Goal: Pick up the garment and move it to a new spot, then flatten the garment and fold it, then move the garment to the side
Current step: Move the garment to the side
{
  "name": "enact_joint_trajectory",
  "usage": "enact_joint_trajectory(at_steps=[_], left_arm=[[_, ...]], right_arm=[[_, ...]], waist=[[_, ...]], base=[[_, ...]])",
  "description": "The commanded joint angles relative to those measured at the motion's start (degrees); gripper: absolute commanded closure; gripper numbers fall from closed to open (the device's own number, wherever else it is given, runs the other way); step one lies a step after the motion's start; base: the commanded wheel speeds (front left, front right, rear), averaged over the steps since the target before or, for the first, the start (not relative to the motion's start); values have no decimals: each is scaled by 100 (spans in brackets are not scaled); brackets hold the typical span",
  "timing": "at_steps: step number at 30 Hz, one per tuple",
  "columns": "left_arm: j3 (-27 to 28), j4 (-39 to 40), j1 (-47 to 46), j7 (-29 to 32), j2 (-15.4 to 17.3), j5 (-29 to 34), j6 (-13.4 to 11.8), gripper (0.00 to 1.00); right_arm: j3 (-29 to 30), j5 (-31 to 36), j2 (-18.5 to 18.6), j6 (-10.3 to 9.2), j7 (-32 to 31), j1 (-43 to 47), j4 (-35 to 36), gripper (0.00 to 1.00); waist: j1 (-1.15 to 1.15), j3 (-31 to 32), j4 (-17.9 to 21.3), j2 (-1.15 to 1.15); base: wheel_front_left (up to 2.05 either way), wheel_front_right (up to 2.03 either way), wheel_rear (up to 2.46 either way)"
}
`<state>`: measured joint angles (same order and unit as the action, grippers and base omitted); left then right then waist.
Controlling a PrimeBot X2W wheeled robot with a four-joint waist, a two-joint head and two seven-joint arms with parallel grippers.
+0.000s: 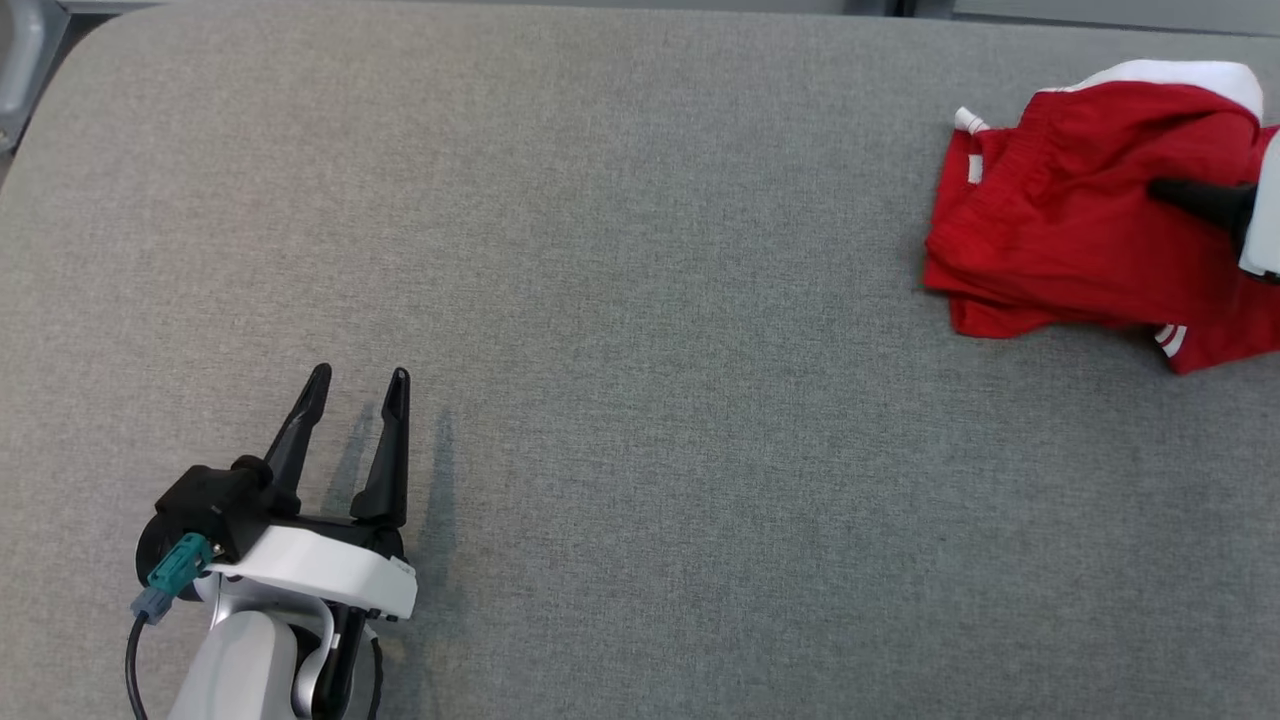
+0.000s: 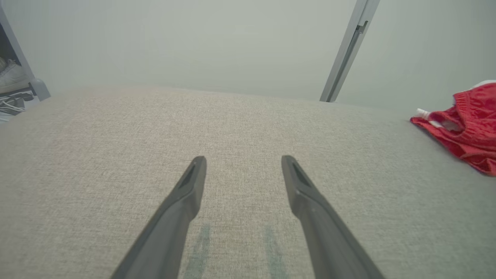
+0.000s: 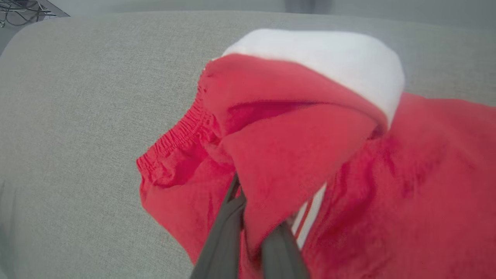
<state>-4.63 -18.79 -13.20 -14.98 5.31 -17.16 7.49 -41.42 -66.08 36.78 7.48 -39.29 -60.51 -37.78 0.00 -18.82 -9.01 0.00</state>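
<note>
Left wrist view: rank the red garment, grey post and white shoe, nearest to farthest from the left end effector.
1. Red garment, on the table, right.
2. Grey post, beyond the table's far edge, and white shoe, far left: too close to call.

Left gripper [image 1: 360, 374]: your two long, dark, tapered fingers [image 1: 385, 450].
Wrist [image 1: 320, 572]: white shell, black housing (teal plug [image 1: 176, 566], black cable [image 1: 130, 665]).

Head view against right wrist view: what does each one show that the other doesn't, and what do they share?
Head view: the left gripper, jaws open, at the lower left over the table, well apart from the garment at the far right. Right wrist view: the grip itself, a red fold pinched between the jaws of the right gripper. Both: the red garment with its white part, the grey table, the right gripper's dark fingers.
</note>
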Motion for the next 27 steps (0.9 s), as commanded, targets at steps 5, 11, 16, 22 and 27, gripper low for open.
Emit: enact_joint_trajectory(at_steps=[5, 11, 16, 22, 27], left_arm=[[-7, 14, -136, -17, 90, -35, 1, 0], [-41, 36, -186, -17, 124, -42, 1, 0], [-73, 23, -228, -17, 144, -65, 1, 0], [-98, -14, -287, -17, 148, -62, 1, 0], [-97, -30, -278, -17, 145, -59, 1, 0]], right_arm=[[-53, 248, 560, 4, -247, -176, 323, 100], [-51, 513, 870, 3, -321, -306, 456, 100], [22, 769, 1002, 3, -418, -358, 268, 100], [44, 1302, 1072, 3, -310, -347, -120, 100], [139, 1635, 918, 3, -165, -298, -557, 0]], waist=[[0, -269, 119, 0], [0, -370, 156, 0], [0, -416, 150, 0], [0, -400, 119, 0], [0, -372, 100, 0]], base=[[0, 0, 0], [0, 0, 0], [0, 0, 0], [0, 0, 0], [0, 0, 0]])
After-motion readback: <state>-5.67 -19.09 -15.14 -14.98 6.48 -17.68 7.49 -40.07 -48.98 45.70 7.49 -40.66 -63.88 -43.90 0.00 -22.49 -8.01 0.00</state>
